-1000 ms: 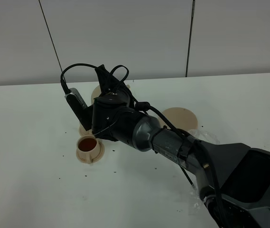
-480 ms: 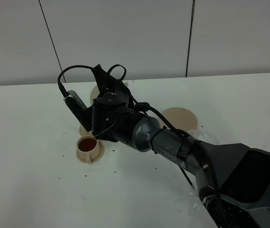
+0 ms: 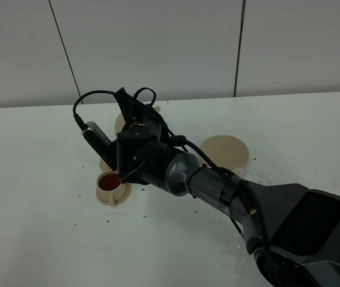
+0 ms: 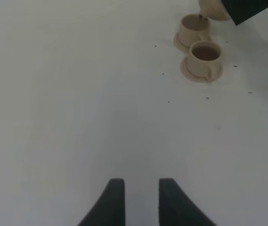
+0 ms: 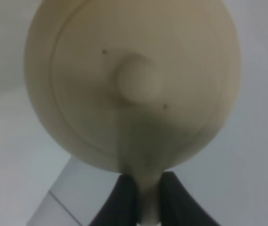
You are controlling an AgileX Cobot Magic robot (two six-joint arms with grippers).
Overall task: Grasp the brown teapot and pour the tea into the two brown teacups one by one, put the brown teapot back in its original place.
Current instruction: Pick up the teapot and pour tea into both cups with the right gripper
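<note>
Tan teapot (image 5: 134, 84) hangs tipped in the air, its handle pinched tight in the right pincer (image 5: 143, 193). Its spout is just over the empty-looking cup (image 4: 193, 29). Right beside that one, the full cup (image 4: 204, 55) has dark tea in it. Since a second ago the arm has dipped a bit lower toward them, and more of the big saucer (image 3: 224, 149) shows. The left pincer (image 4: 137, 200) is released, holding nothing, over the white bench (image 3: 38, 197). Grey wall panels (image 3: 158, 48) stand behind.
</note>
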